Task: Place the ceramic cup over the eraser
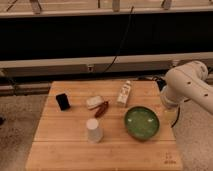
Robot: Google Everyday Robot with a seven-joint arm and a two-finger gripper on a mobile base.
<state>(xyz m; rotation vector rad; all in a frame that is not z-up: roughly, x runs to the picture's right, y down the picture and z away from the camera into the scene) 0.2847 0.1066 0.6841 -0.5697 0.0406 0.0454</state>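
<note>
The ceramic cup (93,130) is small, white and tapered; it stands upside down on the wooden table (60,150), front of centre. The eraser (62,101) is a small black block standing at the table's left rear, well apart from the cup. The white robot arm (187,85) enters at the right edge beside the table. The gripper itself is open, pointing down well above the table.
A green bowl (142,123) sits at the right front. A white printed carton (124,94) stands at the rear centre-right. A pale oblong lump (94,102) and a reddish-brown stick (102,109) lie mid-table. A dark wall and a cable (120,50) run behind.
</note>
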